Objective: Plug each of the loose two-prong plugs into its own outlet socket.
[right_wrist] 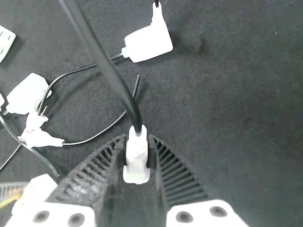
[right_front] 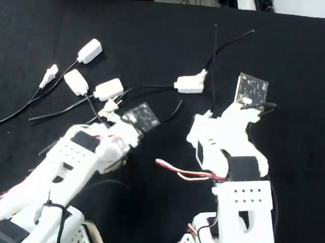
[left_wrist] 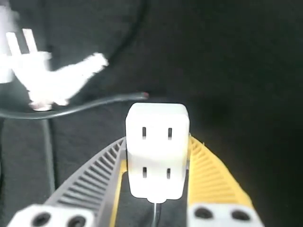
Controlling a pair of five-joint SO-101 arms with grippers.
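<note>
The left gripper (left_wrist: 157,142) clamps a light, rigid-looking outlet socket (left_wrist: 157,151) by its smooth sides above the black table (right_wrist: 236,94), while the right gripper (right_wrist: 137,138) pinches a small two-prong plug (right_wrist: 136,165) by its hard body, its springy cord (right_wrist: 102,61) likely to tug.

White socket block (left_wrist: 157,151), two slot pairs showing, held in left gripper (left_wrist: 157,142). White plug (right_wrist: 137,165) on black cord (right_wrist: 105,71), clamped in right gripper (right_wrist: 137,139). Loose two-prong plug (left_wrist: 28,64) lies nearby.
</note>
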